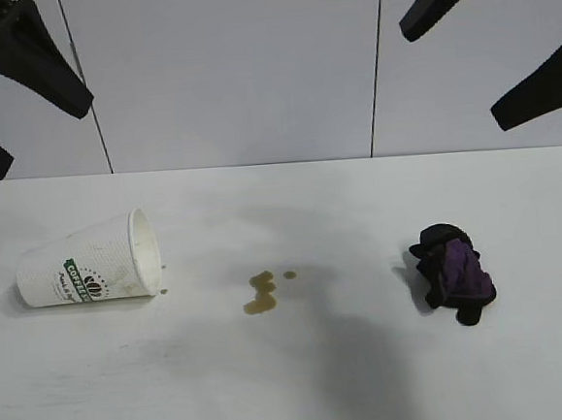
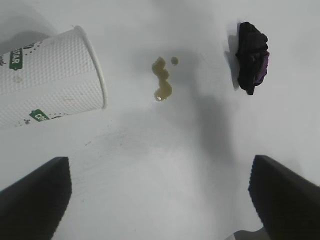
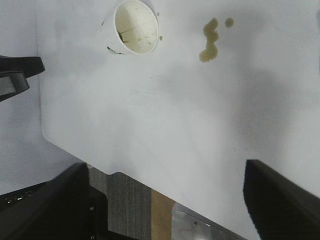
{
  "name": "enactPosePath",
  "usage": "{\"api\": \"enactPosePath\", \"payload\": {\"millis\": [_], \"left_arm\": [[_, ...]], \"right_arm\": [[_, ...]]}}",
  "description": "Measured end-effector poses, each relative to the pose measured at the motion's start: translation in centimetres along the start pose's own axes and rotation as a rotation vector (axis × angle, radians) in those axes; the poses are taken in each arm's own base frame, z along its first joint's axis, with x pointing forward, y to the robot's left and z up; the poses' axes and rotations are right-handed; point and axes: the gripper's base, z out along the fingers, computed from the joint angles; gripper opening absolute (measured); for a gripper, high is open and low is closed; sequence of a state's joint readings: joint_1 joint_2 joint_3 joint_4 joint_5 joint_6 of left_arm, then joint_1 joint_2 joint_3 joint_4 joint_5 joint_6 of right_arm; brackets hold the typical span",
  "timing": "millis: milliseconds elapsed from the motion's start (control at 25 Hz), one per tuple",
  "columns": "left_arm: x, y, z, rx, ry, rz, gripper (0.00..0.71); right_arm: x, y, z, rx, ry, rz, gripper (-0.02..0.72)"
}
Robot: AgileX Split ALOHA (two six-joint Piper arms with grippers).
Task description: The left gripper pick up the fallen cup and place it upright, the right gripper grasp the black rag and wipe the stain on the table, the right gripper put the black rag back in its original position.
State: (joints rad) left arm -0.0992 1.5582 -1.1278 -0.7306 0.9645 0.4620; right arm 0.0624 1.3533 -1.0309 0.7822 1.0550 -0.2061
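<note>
The white cup [image 1: 86, 264] with a green COFFEE band lies on its side at the left of the table [image 1: 304, 383], mouth toward the middle; it also shows in the left wrist view [image 2: 47, 75] and the right wrist view [image 3: 135, 27]. The brownish-yellow stain [image 1: 261, 294] sits mid-table, also seen in both wrist views [image 2: 162, 80] [image 3: 211, 42]. The black rag [image 1: 452, 274] with a purple patch lies at the right [image 2: 252, 57]. My left gripper [image 1: 14, 90] hangs open high above the cup. My right gripper [image 1: 501, 42] hangs open high at the upper right.
A grey panelled wall [image 1: 231, 68] stands behind the table. The right wrist view shows the table's edge [image 3: 75, 150] with a dark base and a metal plate [image 3: 195, 225] beyond it.
</note>
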Motion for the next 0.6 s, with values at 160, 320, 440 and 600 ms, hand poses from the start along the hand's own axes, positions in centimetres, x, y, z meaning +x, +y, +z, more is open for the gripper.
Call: {"api": "enactPosePath", "payload": {"millis": [160, 320, 440, 600], "left_arm": [[-0.2, 0.1, 0.0, -0.011, -0.024, 0.003, 0.696], [-1.0, -0.4, -0.7, -0.003, -0.039, 0.096, 0.696], [-1.8, -1.6, -1.7, 0.014, -0.035, 0.309, 0.696], [-2.2, -4.0, -1.9, -0.022, 0.027, 0.745, 0.696]], "right_arm": [[0.0, 0.0, 0.0, 0.000, 0.000, 0.000, 0.578], [0.0, 0.0, 0.0, 0.000, 0.000, 0.000, 0.578], [0.0, 0.0, 0.0, 0.000, 0.000, 0.000, 0.578], [0.0, 0.0, 0.0, 0.001, -0.001, 0.000, 0.578]]}}
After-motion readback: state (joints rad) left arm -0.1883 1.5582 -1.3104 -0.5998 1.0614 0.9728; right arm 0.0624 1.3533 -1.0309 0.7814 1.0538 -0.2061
